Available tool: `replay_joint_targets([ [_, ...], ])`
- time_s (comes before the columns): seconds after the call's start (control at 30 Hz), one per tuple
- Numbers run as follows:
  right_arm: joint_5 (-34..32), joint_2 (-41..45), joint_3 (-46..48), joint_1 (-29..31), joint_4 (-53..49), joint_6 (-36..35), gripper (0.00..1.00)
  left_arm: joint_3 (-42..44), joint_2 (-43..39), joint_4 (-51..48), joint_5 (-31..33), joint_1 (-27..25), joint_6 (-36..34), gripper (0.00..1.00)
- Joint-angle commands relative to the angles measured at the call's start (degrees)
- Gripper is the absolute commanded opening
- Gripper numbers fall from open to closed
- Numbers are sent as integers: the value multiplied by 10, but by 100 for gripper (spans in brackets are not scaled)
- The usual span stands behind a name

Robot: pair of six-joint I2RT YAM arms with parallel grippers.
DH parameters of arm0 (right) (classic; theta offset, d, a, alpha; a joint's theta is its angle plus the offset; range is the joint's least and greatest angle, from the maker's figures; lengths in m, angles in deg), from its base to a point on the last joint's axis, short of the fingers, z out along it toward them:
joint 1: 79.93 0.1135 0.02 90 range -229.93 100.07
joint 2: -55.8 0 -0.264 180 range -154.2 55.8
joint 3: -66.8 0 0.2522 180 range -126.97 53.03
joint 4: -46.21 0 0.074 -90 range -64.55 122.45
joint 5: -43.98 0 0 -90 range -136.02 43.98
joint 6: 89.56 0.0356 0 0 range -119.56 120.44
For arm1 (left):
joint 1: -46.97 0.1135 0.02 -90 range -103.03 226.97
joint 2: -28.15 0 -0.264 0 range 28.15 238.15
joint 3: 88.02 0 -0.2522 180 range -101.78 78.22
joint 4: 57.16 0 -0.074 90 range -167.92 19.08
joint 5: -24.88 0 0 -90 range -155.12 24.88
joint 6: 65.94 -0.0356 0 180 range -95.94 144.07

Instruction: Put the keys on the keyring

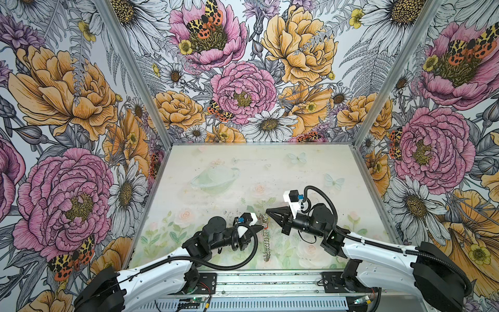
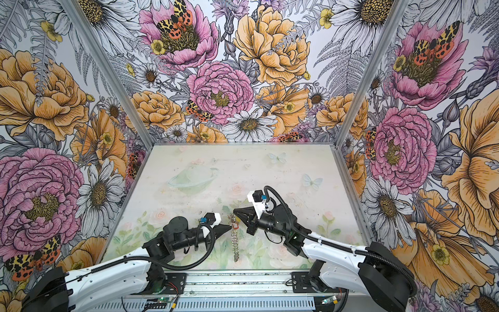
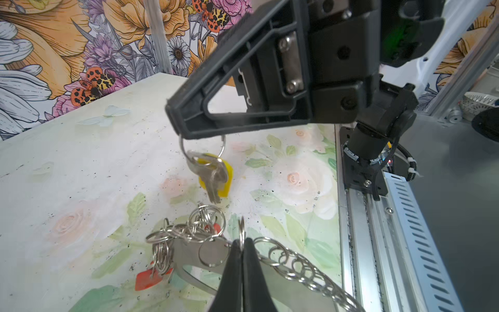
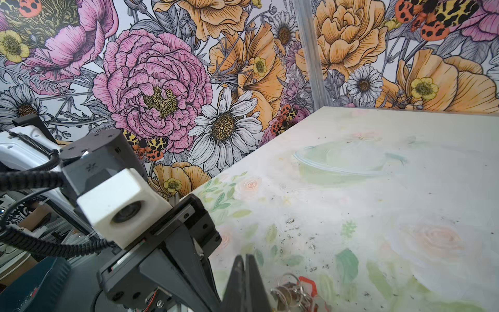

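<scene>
The right end effector (image 3: pixel 181 127) (image 4: pixel 244 260) has its black fingers pressed together on a thin silver wire loop (image 3: pixel 223 146). From that loop hangs a small silver metal key (image 3: pixel 213 178) with an oblong yellow plastic tag (image 3: pixel 228 173) behind it. Key and tag dangle in the air over the pale, flower-painted counter (image 1: pixel 243 167). They hang just above the keyring and do not touch it.

The keyring is a large flat grey metal hoop (image 3: pixel 183 252) whose edge is fringed with many small silver split rings. The left end effector (image 3: pixel 242 244) is clamped shut on one of these edge rings (image 3: pixel 241 227), which stands upright between its fingertips. In the left wrist view, a cluster of loose rings bunches to one side of that grip and a row of linked rings trails off to the other. A red plastic tag (image 3: pixel 147 279) hangs from the bunched rings on the far side of the hoop.

In both top views the keyring shows edge-on as a chain-like strip (image 1: pixel 266 243) (image 2: pixel 235 243). It lies between the two arms and runs from the end effectors towards the front edge of the counter. The two end effectors' tips sit close together at the far end of that strip, the left one coming in from the left and the right one from the right. Whether the near end of the hoop rests on the counter cannot be told.
</scene>
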Motion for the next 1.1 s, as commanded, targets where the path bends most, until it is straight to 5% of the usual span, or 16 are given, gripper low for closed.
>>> replay_joint_targets([
  [0.0, 8, 2, -29, 6, -50, -6, 0, -30, 9, 43, 10, -14, -45, 0],
  [0.57, -5, 7, -56, 18, -189, -1, 0, -31, 27, 44, 119, -50, -94, 0],
  [1.07, -38, 8, -85, 20, -221, 17, 0, -34, 50, 38, 120, -51, -101, 0],
])
